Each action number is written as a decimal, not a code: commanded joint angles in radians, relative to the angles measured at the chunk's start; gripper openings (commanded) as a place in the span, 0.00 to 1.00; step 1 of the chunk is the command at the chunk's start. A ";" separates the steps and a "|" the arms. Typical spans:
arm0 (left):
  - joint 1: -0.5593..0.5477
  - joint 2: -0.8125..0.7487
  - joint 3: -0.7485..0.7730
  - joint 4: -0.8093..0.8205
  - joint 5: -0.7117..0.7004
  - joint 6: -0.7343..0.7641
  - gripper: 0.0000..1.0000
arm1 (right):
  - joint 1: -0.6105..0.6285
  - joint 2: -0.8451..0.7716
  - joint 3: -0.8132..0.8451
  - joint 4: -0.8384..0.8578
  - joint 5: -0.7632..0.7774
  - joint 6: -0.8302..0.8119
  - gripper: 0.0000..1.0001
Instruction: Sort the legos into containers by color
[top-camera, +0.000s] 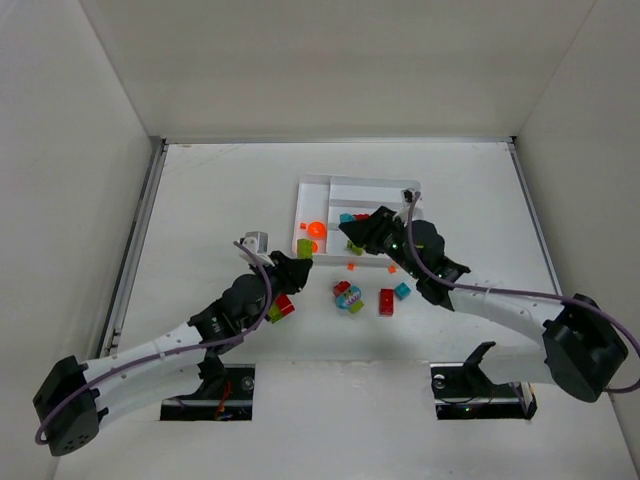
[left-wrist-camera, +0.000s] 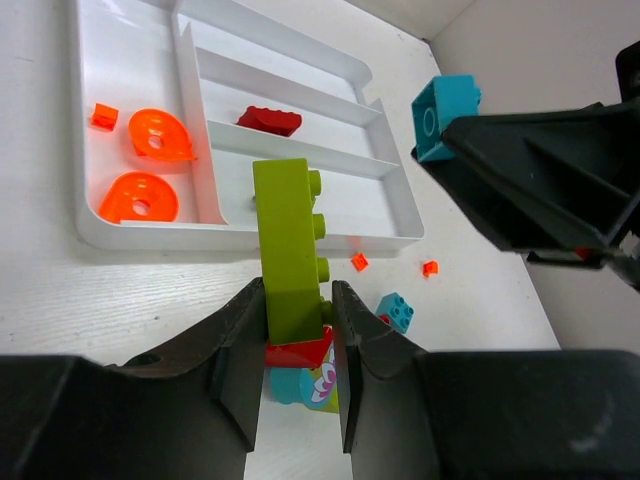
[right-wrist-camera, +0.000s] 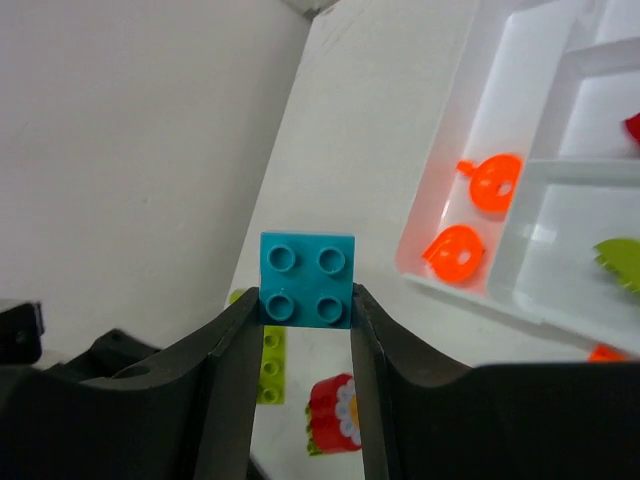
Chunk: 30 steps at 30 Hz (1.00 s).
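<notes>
My left gripper (left-wrist-camera: 298, 310) is shut on a long lime green brick (left-wrist-camera: 290, 240) and holds it just in front of the white tray (left-wrist-camera: 250, 236). From above, this gripper (top-camera: 298, 262) and the lime brick (top-camera: 304, 247) are at the tray's near left corner. My right gripper (right-wrist-camera: 305, 310) is shut on a teal 2x2 brick (right-wrist-camera: 307, 279). From above, it (top-camera: 352, 232) hovers over the middle of the tray. The narrow side section holds two orange round pieces (left-wrist-camera: 150, 165). One long slot holds a red brick (left-wrist-camera: 268, 120).
Loose on the table in front of the tray are a red brick (top-camera: 386, 301), a teal brick (top-camera: 402, 290), a mixed flowered cluster (top-camera: 348, 296) and small orange bits (top-camera: 350, 266). A red and a lime piece (top-camera: 281, 308) lie under my left arm. White walls surround the table.
</notes>
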<state>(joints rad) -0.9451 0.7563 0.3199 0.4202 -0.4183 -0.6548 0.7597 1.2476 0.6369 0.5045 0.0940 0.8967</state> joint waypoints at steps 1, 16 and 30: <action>0.009 -0.002 0.013 0.015 0.027 0.015 0.19 | -0.101 0.035 0.041 -0.003 -0.016 -0.053 0.28; -0.008 0.244 0.154 0.011 0.116 0.014 0.21 | -0.371 0.596 0.552 -0.325 0.110 -0.186 0.28; 0.050 0.500 0.307 0.034 0.173 0.041 0.21 | -0.409 0.690 0.646 -0.377 0.118 -0.196 0.56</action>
<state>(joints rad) -0.9184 1.2362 0.5655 0.4088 -0.2588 -0.6369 0.3599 1.9438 1.2430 0.1226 0.2024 0.7124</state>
